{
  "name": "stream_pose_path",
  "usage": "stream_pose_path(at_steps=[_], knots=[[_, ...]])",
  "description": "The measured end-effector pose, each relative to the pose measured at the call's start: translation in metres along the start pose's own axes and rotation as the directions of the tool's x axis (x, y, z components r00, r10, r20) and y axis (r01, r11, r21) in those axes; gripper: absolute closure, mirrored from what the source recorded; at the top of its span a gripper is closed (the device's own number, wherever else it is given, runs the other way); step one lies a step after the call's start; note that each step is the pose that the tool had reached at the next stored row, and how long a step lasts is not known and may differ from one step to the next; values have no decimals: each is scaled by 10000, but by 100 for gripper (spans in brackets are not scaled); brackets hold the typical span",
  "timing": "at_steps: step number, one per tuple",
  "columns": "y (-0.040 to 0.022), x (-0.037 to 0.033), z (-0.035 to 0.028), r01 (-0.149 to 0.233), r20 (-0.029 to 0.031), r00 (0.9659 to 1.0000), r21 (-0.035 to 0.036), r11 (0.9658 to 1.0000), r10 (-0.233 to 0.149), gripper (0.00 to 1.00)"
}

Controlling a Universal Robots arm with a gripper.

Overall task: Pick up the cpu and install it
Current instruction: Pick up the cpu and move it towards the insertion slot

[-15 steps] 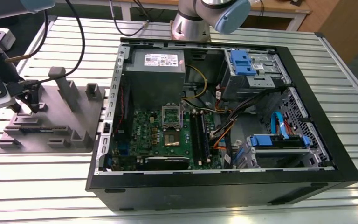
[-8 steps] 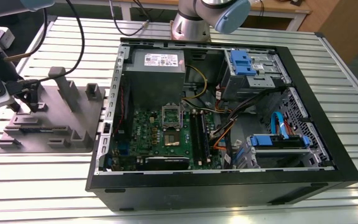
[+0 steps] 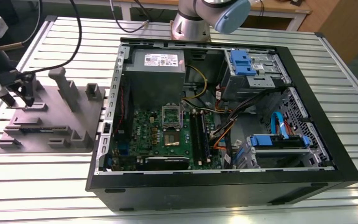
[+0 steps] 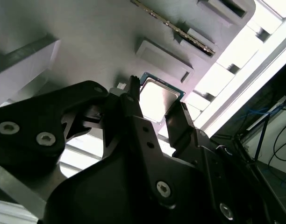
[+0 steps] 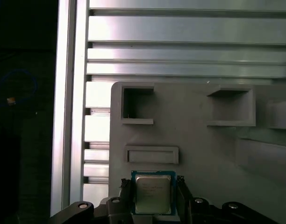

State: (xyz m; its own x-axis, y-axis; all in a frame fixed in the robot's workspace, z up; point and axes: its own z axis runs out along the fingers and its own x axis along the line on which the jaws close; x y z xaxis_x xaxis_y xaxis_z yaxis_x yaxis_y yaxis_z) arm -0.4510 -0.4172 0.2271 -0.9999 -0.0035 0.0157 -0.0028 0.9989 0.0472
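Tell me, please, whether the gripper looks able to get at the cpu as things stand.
Probably yes: in the first wrist view the gripper is right at the cpu, which it already holds between its fingers, above the grey fixture.

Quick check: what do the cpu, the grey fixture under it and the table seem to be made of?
The cpu: silvery metal lid with a dull sheen, on a green board edge. The grey fixture: probably plastic, matte and uniformly grey, with moulded pockets. The table: likely aluminium, with bright ribbed slats that reflect the light.
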Motion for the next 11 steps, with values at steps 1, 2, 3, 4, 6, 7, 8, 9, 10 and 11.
stream_pose_path(at_steps=[1, 2, 3, 4, 6, 7, 8, 9, 10, 11], knots=[[2, 1, -42, 0, 3, 10000, 0, 10000, 0, 53], [4, 2, -87, 0, 2, 10000, 1, 10000, 0, 53], [6, 2, -128, 0, 3, 10000, 1, 10000, 0, 53], [8, 3, -165, 0, 4, 10000, 0, 10000, 0, 53], [11, 4, -243, 0, 4, 10000, 1, 10000, 0, 53], [13, 5, -281, 0, 5, 10000, 3, 10000, 0, 53], [15, 5, -321, 1, 7, 10000, 9, 10000, -1, 53], [17, 6, -366, 0, 4, 10000, 15, 10000, 0, 53], [19, 7, -411, 0, 6, 10000, 16, 10000, 0, 53], [22, 8, -456, 0, 5, 10000, 16, 10000, 0, 53]])
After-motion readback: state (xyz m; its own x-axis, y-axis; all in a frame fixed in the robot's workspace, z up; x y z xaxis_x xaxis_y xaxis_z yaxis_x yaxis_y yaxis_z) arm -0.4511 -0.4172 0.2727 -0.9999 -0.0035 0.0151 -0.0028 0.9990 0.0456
